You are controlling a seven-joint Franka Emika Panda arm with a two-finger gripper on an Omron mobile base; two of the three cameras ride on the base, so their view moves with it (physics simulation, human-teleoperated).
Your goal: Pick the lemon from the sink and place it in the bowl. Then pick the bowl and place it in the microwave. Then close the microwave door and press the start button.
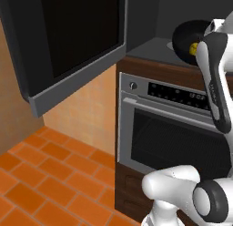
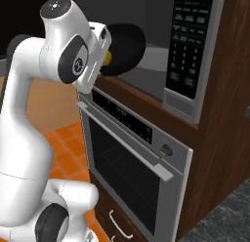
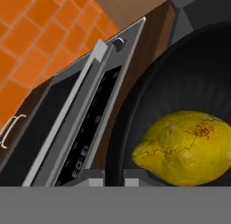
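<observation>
One arm only; bowl [image 2: 126, 47] with lemon [image 3: 187, 147] inside is carried at the mouth of the microwave [image 1: 150, 47], above the oven [image 1: 175, 129]. Fingers [image 3: 113, 175] pinch the bowl's near rim. Cavity and turntable [image 2: 155, 58] lie straight ahead, far side; microwave door [image 1: 68, 43] hangs open at left

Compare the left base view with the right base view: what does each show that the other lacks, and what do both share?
Left base view alone: a clear view of the open microwave door, swung out over the orange tiled floor. Right base view alone: the microwave keypad panel and a drawer handle under the oven. Both: the black bowl tilted at the microwave opening with the lemon inside, and the oven.
</observation>
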